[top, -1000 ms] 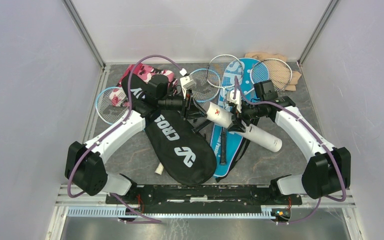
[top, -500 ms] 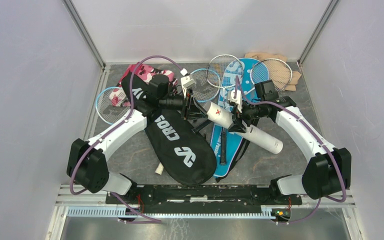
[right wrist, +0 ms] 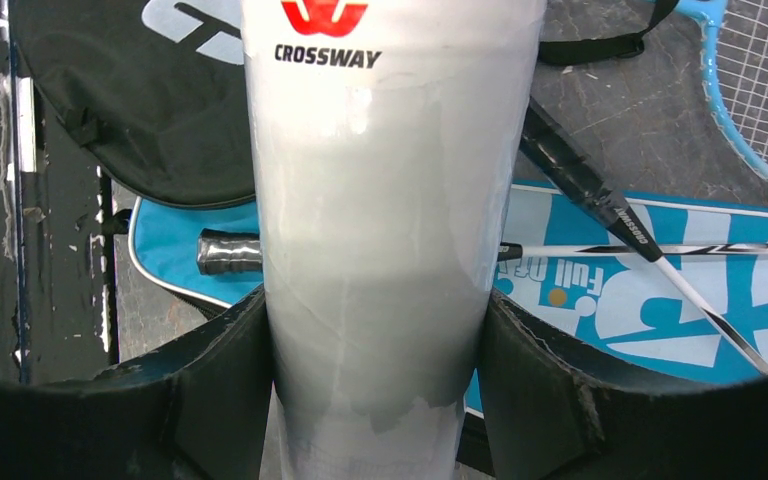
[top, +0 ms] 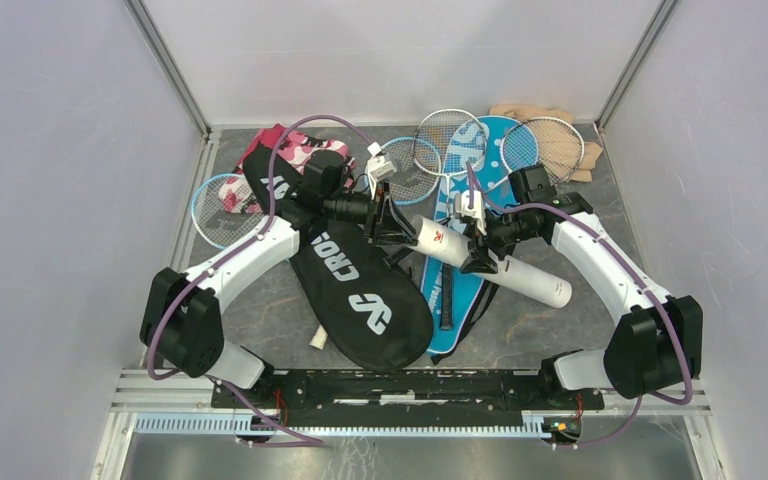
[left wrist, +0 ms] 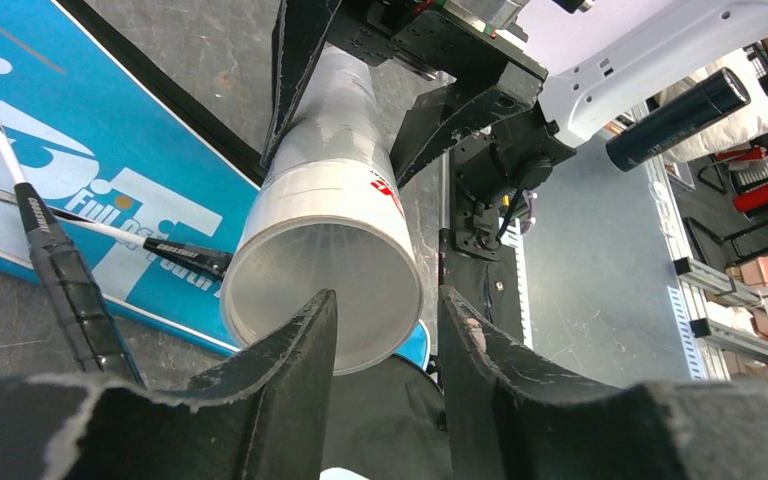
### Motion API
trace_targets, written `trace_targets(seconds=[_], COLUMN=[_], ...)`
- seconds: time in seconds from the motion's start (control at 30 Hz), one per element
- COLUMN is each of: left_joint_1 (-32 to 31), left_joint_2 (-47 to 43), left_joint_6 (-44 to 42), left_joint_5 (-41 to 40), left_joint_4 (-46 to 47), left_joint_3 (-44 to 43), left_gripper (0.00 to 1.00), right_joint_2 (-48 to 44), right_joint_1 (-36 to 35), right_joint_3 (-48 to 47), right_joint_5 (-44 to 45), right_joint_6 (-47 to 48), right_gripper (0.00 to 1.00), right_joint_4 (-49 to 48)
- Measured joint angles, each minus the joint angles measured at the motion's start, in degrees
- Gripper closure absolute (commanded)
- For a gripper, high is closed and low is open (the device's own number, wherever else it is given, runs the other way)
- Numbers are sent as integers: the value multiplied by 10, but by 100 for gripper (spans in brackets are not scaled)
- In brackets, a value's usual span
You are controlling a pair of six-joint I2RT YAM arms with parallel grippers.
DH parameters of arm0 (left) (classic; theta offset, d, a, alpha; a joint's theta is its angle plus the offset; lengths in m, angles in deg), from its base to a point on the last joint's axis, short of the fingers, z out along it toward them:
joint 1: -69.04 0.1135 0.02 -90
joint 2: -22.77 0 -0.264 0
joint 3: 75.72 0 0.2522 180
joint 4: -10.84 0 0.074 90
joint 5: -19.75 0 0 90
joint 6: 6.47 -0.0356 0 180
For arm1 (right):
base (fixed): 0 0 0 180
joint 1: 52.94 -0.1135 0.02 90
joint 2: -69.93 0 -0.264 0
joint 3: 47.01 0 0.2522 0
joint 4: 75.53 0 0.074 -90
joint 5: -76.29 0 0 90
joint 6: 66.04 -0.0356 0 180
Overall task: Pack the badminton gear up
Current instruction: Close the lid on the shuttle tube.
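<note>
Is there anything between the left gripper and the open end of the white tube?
Nothing visible. The left gripper, its jaws apart and empty, stands right at the open mouth of the white tube, with no object between them. The right gripper is closed around the tube's body.

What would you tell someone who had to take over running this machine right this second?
Right gripper: shut around the long white tube, gripping it mid-length.
Left gripper: open and empty, at the tube's open mouth.
Rackets lie loose, some across the blue cover; the black cover lies beside it.
Done: nothing visibly packed; whether the tube holds anything cannot be told.
Left: rackets into covers, tube finished and put away.
</note>
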Motion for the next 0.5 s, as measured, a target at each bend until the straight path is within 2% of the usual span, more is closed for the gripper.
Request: trace_targets(seconds=[0.5], left_joint_1=[-8], left_joint_2=[2], left_joint_6=[0], left_joint_5=[18], left_joint_4=[-5], left_joint_3=[0], left_gripper=[38], right_joint_2=[-5], right_joint_1=[0], right_joint_3=[0], right_joint_5=[-9], right_joint_6=[26], right_gripper=[87], right_joint_4=[34])
